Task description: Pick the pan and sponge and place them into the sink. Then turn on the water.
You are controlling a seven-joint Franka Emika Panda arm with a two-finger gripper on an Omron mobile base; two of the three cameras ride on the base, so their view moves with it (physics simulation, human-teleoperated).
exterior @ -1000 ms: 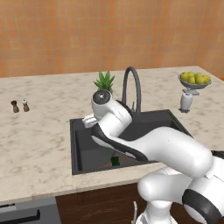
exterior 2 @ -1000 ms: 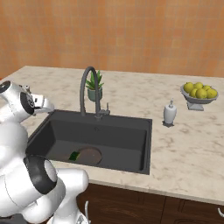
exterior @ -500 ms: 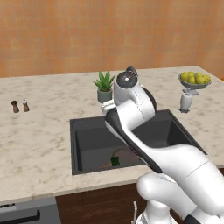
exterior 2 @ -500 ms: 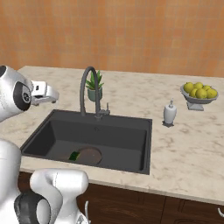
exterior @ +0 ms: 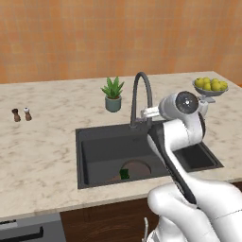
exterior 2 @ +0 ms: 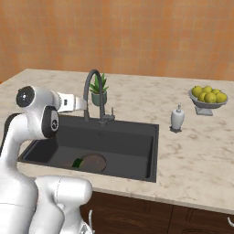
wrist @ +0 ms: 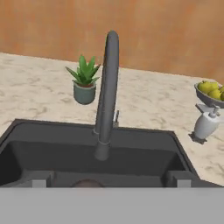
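The arm is raised over the sink (exterior: pixel 94 151), with its jaws held level just in front of the faucet (exterior: pixel 142 97), close to the arch of the spout. In the base views the jaws are seen end-on and partly merged with the faucet, and in the hand view only two grey tips rise at the lower edge, so I cannot tell whether the jaws are apart or together. Nothing is seen between them.

The sink is sunk into the marble worktop (exterior: pixel 42 142), near its front edge. The pan (exterior 2: pixel 93 162) lies flat on the basin floor, near the middle of the basin's front side. The sponge (exterior: pixel 124 174) sits at the pan's left rim, green face showing, touching or overlapping it; which of the two I cannot tell. In the hand view a dark curved edge of the pan (wrist: pixel 87 183) peeks up at the bottom of the basin.

No blue stream falls from the spout in any view.

Behind the sink, near the worktop's back edge, stands a small potted plant (exterior: pixel 113 94) just left of the faucet. A white soap dispenser (exterior 2: pixel 177 119) stands beside the sink's right rim, and a bowl of lemons (exterior 2: pixel 208 98) sits further toward the right back corner. Two small shakers (exterior: pixel 21 114) stand well apart from the sink toward the worktop's left edge.
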